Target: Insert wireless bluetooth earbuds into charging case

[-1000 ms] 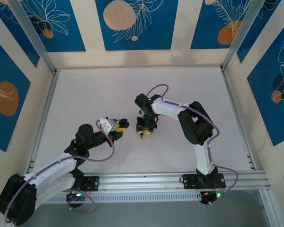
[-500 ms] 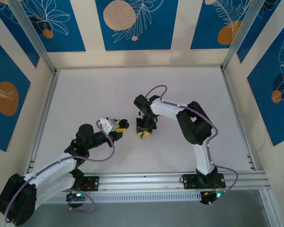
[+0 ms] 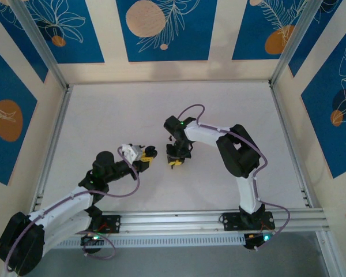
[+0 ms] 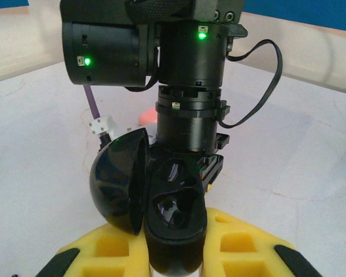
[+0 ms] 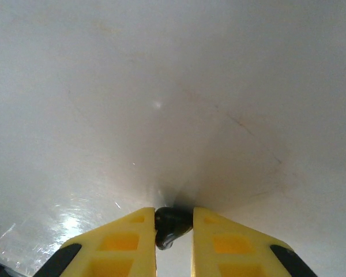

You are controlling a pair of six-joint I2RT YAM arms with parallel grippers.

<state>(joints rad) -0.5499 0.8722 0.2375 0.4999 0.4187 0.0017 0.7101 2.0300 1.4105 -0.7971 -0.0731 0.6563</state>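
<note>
Now, from the top external camera, the right gripper (image 3: pixel 174 162) points down at the white table (image 3: pixel 104 115) near its middle. Its jaws have just drawn in from a wider gap to a narrow one, while the arm has barely moved. The left gripper (image 3: pixel 144 158) sits just beside it, to its left, carrying the charging case (image 3: pixel 150 152). I judge the pick is made and the next job is to lift and carry the piece across to the case.

In the left wrist view, the left gripper (image 4: pixel 174 254) is clamped on the charging case (image 4: pixel 176 222), its fingers (image 4: pixel 242 239) pressed to either side. The case is glossy black plastic, rounded like an egg, with its domed lid (image 4: pixel 120 182) hinged open to the left and moulded wells showing inside; whether anything sits in them I cannot tell. The right arm (image 4: pixel 190 86), matt black and cylindrical, hangs just behind. A pale pink thing (image 4: pixel 147 117) lies beyond, too blurred to name.

In the right wrist view, the right gripper (image 5: pixel 173 231) pinches a black earbud (image 5: pixel 173 222) between blocky yellow fingers (image 5: pixel 118 239) with recessed pockets. The bud is small, smooth and shiny, sitting at the very tips, just above the faintly scuffed, glossy table.
</note>
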